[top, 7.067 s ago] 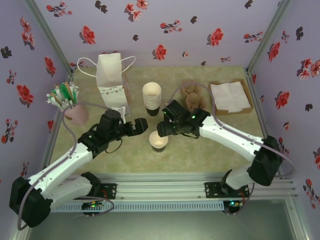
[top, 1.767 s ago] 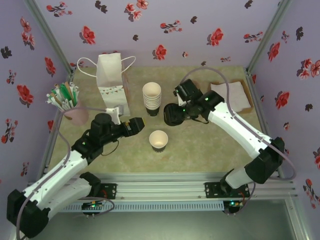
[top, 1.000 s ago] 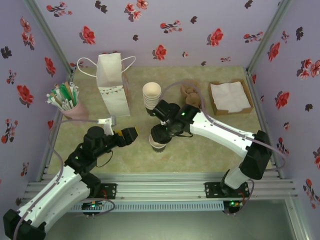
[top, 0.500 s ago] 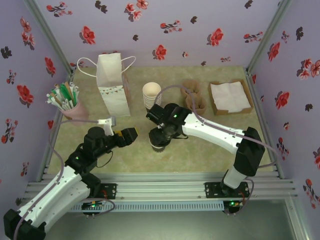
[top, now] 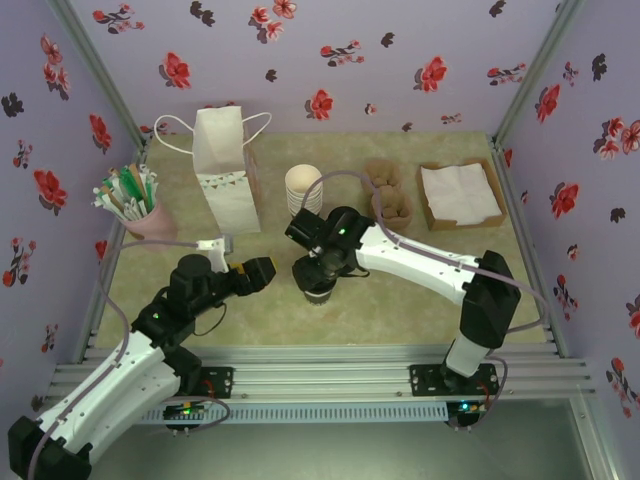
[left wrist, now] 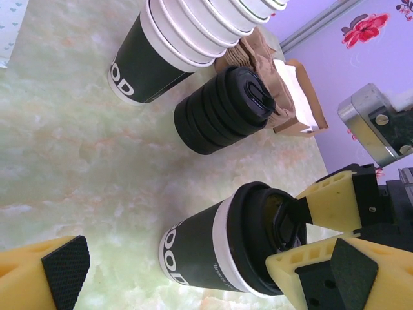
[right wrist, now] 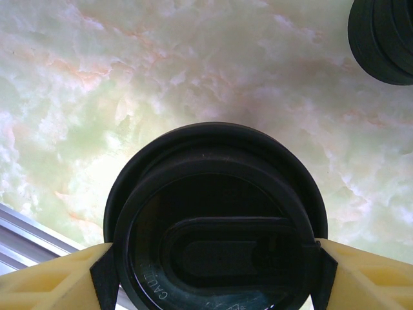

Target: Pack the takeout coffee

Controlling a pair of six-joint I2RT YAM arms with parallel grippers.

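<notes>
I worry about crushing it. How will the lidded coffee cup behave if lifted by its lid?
The takeout coffee looks like paper, so its wall probably dents under a hard squeeze. The right hand grips the plastic lid, which may pop off if lifted. Taller than wide, it could tip when pushed.

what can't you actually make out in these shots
- Cup body: top view, under the right arm; right wrist view, under its own lid.
- Cup's print: left wrist view, curves out of sight past "OD".
- Cup stack top: left wrist view, cut by the upper edge.
- Lid stack: right wrist view, cut by the corner.
- Bag inside: top view, its own walls hide it.
</notes>
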